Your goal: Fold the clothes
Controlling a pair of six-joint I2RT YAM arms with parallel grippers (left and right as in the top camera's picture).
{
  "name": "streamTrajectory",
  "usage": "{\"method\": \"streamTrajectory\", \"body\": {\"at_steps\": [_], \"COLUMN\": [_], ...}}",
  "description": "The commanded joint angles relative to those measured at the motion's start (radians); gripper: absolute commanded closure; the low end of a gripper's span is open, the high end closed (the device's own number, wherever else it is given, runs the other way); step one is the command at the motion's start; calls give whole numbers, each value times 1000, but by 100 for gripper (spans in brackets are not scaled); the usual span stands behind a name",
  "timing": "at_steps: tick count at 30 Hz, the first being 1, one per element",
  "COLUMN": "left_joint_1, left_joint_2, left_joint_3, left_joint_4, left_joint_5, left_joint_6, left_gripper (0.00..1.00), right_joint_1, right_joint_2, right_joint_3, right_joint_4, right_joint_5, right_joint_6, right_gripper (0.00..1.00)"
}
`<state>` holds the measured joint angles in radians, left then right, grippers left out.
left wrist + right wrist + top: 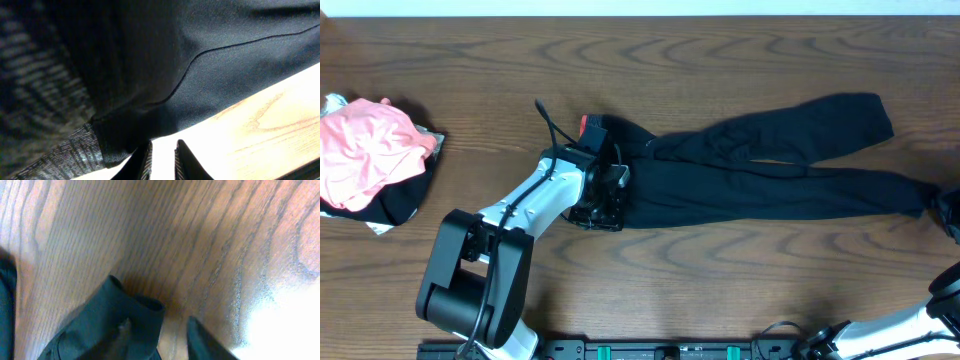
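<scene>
As the overhead view shows, the leggings (760, 180) lie spread on the wooden table (720, 60), with the waist end near the centre and both legs reaching toward the right edge. The upper leg (800, 125) slants toward the far side. The lower leg (790, 195) runs nearly straight.

Left arm:
- The left gripper (162, 150) sits at the waist end, over the black fabric.
- Its fingers (187, 162) stand close together with only a thin slit between them (bright table surface shows through the slit).
- The fingertips reach the fabric edge beside the heathered grey waistband (65, 155). Whether the edge is pinched between them cannot be told.
- A coral-red trim (590, 125) shows just beside the gripper in the overhead view.

Right arm:
- The right gripper (159, 327) sits at the end of the lower leg, at the right edge of the table.
- Its jaws are partly open and straddle the cuff (130, 310). One finger lies against the cuff. The other finger (205, 342) stands clear, with bare wood between it and the fabric.
- The cuff is not clamped.

Well apart from the leggings, a heap of pink and black cloth (370, 160) lies at the left edge of the table.
</scene>
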<state>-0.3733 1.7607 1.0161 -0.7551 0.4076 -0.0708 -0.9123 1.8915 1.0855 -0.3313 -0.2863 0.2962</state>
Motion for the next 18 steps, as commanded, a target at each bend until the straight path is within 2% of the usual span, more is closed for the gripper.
{"method": "streamTrajectory", "body": {"at_steps": [1,4,5,8,9,15,17,18], "left_joint_1": [2,2,2,2,2,2,2,2], "left_joint_2": [1,1,1,1,1,1,1,1], "left_joint_3": [0,0,0,0,0,0,0,0], "left_joint_4": [-2,-2,-2,-2,-2,-2,-2,-2], "left_joint_5": [-14,-14,-14,-14,-14,-14,-14,-14], "left_joint_6": [17,17,17,17,17,17,17,17], "left_gripper": [83,83,79,79,79,79,79,79], "right_joint_1": [2,9,10,17,21,30,30,29], "right_joint_2": [9,9,9,9,9,8,8,9], "right_joint_3": [2,2,2,2,2,3,3,3], "right_joint_4": [7,11,12,18,24,71,56,41], "right_joint_5": [-10,-10,-10,-11,-16,-168,-164,-149], "right_joint_6": [7,7,6,7,6,6,6,6], "right_gripper": [75,81,84,97,99,99,98,87]}}
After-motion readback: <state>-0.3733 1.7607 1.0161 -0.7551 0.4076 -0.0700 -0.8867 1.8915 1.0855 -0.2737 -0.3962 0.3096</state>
